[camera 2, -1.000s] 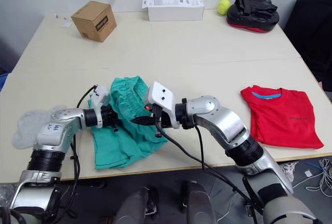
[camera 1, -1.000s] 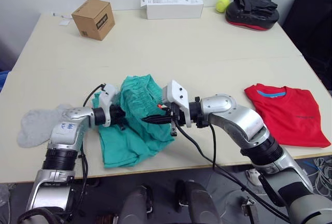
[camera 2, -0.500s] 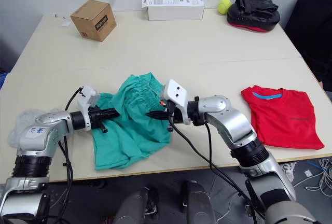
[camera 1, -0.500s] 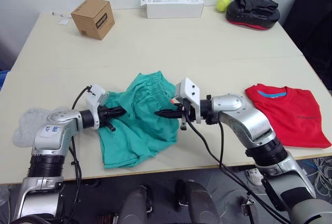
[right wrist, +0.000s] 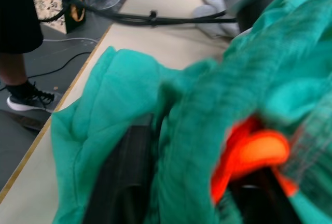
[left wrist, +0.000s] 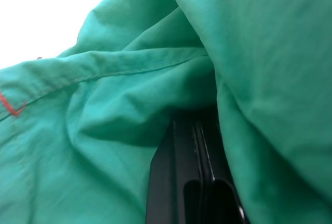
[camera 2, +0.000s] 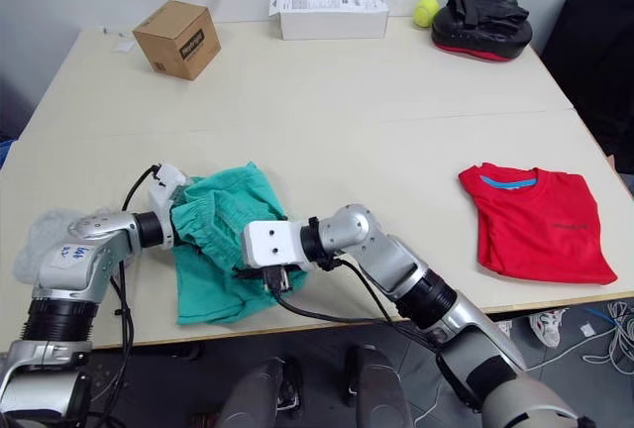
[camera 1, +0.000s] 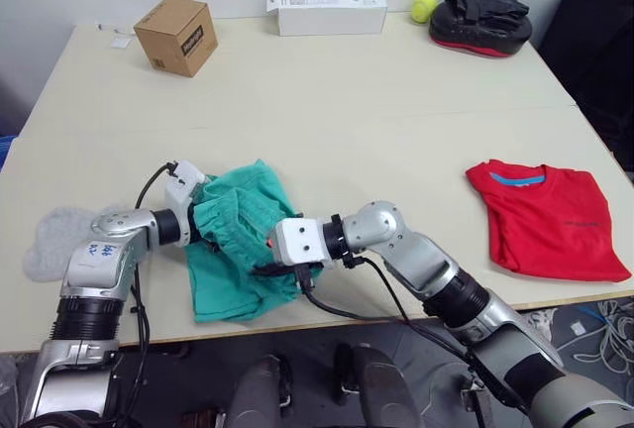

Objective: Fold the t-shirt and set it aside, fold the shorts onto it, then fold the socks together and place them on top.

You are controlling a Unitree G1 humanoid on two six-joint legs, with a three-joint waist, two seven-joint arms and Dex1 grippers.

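The teal-green shorts (camera 1: 233, 240) lie bunched near the table's front edge, left of centre. My left gripper (camera 1: 201, 227) is at their left side, fingers (left wrist: 193, 146) together under a fold, shut on the cloth. My right gripper (camera 1: 264, 268) reaches across from the right and is buried in the shorts' front part, partly open with cloth between its fingers and the orange-red drawstring (right wrist: 252, 154) beside one of them. The red t-shirt (camera 1: 550, 220) lies folded at the front right. The light grey socks (camera 1: 57, 240) rest at the far left, beside my left arm.
At the back of the table (camera 1: 396, 101) stand a cardboard box (camera 1: 178, 35), a long white box (camera 1: 327, 10), a yellow-green ball (camera 1: 425, 6) and a black padded mitt (camera 1: 480, 20). A dark chair (camera 1: 594, 37) stands at the right. A person's leg (right wrist: 21, 27) shows off the table.
My right gripper has swung left and toward the front edge, carrying the shorts' right side over onto the rest. The shorts are now a narrower bunch. The left gripper stayed almost still.
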